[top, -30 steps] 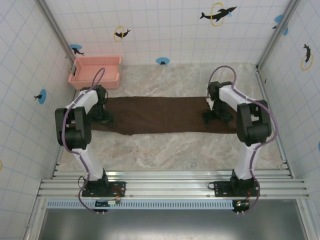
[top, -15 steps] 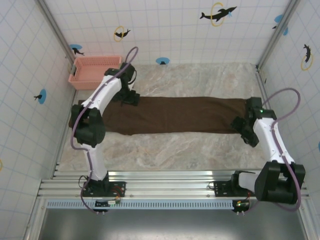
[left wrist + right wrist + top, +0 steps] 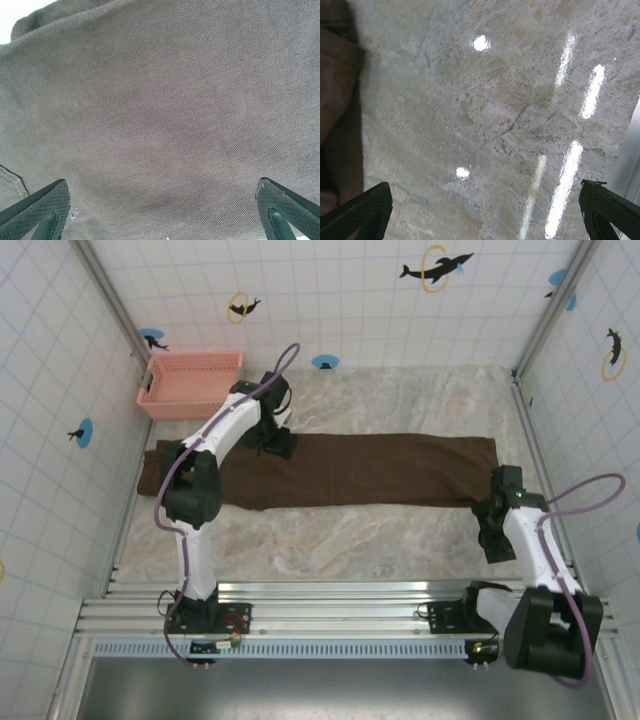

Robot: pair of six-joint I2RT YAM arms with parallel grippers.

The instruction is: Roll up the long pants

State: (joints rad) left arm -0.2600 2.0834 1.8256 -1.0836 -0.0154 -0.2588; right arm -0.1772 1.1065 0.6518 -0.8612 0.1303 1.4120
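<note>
The long pants (image 3: pixel 350 470) are laid flat on the marble table (image 3: pixel 330 540). They are stretched in one long brown strip from 9 o'clock to 3 o'clock in the top view, and no part is rolled yet. The left gripper (image 3: pixel 278 443) is held over the far edge of the cloth, toward 10 o'clock. Its jaws are spread wide with only brown weave seen between them, so nothing is held. The right gripper (image 3: pixel 490 525) is held over bare table near 4 o'clock, just beside the 3 o'clock end of the pants, and its jaws are also spread wide with nothing held. A pink basket (image 3: pixel 190 383) is set well apart at 10 o'clock. The step in hand is judged to be getting set for the first turn of the roll. To do it well, one short end should be picked and its edge pinched low, close to the table, so only that end is lifted. The first turn should be made small and tight, and both corners should be moved together, or the roll may be made crooked.
</note>
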